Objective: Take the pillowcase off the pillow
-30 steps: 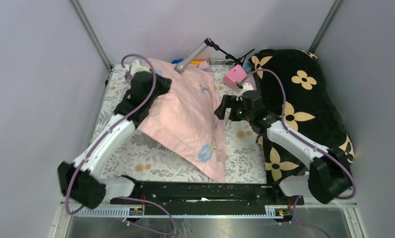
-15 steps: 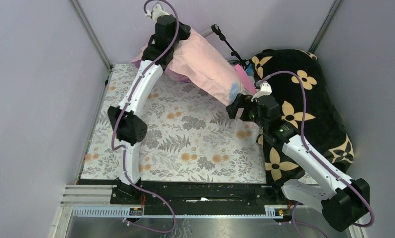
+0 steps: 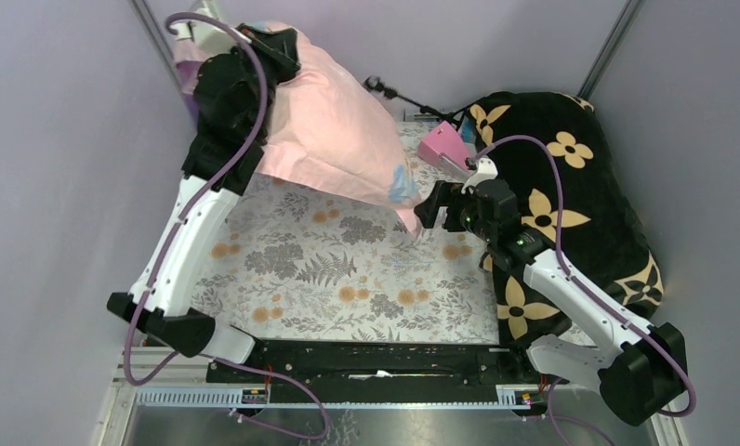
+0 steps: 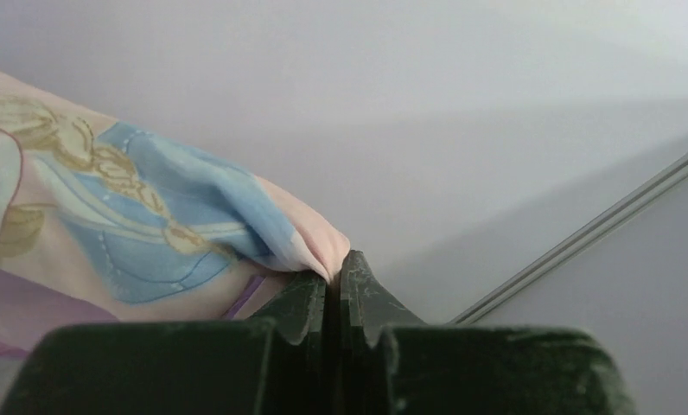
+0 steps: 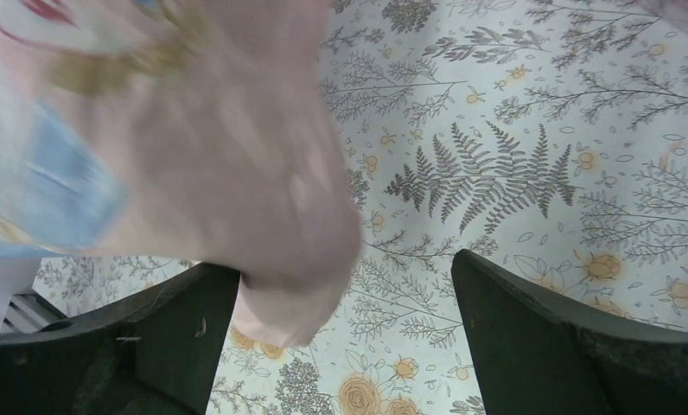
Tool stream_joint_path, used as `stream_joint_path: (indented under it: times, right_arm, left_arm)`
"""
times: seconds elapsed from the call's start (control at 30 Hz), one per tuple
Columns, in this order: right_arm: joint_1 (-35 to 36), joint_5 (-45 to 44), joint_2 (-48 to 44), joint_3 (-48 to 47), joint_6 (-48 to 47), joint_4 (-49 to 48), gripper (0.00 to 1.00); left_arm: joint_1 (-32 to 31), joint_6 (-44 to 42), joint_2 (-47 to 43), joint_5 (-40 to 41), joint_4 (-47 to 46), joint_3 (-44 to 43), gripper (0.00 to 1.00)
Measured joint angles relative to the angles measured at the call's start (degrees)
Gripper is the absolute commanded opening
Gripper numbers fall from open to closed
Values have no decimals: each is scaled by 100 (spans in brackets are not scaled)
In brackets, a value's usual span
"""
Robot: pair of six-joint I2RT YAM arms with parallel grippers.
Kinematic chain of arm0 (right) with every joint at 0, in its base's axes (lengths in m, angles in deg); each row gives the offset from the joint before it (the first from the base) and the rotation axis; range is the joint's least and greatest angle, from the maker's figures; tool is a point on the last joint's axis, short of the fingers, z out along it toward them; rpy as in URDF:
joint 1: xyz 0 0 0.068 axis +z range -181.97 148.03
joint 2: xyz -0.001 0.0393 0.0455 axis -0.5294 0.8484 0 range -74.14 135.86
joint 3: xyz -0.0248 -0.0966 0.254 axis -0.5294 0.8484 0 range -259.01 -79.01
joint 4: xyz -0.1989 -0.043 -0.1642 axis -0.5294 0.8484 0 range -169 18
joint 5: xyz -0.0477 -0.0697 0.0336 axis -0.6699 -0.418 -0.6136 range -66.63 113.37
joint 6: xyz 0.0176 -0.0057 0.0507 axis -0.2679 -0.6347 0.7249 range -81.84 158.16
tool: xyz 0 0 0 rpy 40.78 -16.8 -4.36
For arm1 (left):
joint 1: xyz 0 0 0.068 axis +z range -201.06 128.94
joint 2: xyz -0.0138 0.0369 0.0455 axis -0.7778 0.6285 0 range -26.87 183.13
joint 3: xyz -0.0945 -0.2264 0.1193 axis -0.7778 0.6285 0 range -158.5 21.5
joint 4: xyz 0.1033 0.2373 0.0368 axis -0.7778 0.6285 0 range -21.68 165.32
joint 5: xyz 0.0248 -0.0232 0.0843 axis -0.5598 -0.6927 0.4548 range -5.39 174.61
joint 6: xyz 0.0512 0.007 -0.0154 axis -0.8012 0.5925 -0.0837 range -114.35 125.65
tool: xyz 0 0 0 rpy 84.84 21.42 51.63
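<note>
The pale pink pillowcase [image 3: 334, 139] hangs in the air from my left gripper [image 3: 287, 39], which is raised high at the back left and shut on a fold of its edge [image 4: 310, 251]. A blue-and-yellow cartoon figure [image 4: 150, 216] shows beside the jaws. The case's low corner [image 3: 405, 216] dangles just above the table. My right gripper [image 3: 431, 206] is open, and that corner [image 5: 280, 294] hangs between its fingers [image 5: 176, 328], close to the left one. The cream-white pillow is not visible.
A black plush blanket with tan flowers [image 3: 571, 195] fills the right side. A pink object [image 3: 441, 144] and a thin black stand [image 3: 403, 93] sit at the back. The table has a floral cloth [image 3: 348, 279]. Grey walls enclose the cell.
My left arm has lifted the pillowcase off the table, then swung it left and higher. The case's low corner has dropped to my right gripper, which shifted slightly left.
</note>
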Motion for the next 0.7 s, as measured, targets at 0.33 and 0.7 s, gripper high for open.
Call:
stream_joint_path:
  times: [0.33, 0.7]
  right_arm:
    - [0, 251, 188, -9, 46, -26, 100]
    - [-2, 85, 61, -9, 76, 98, 99]
  left_arm:
    - [-306, 131, -354, 343, -881, 1029, 0]
    - [-1530, 1145, 116, 1119, -2124, 3847, 0]
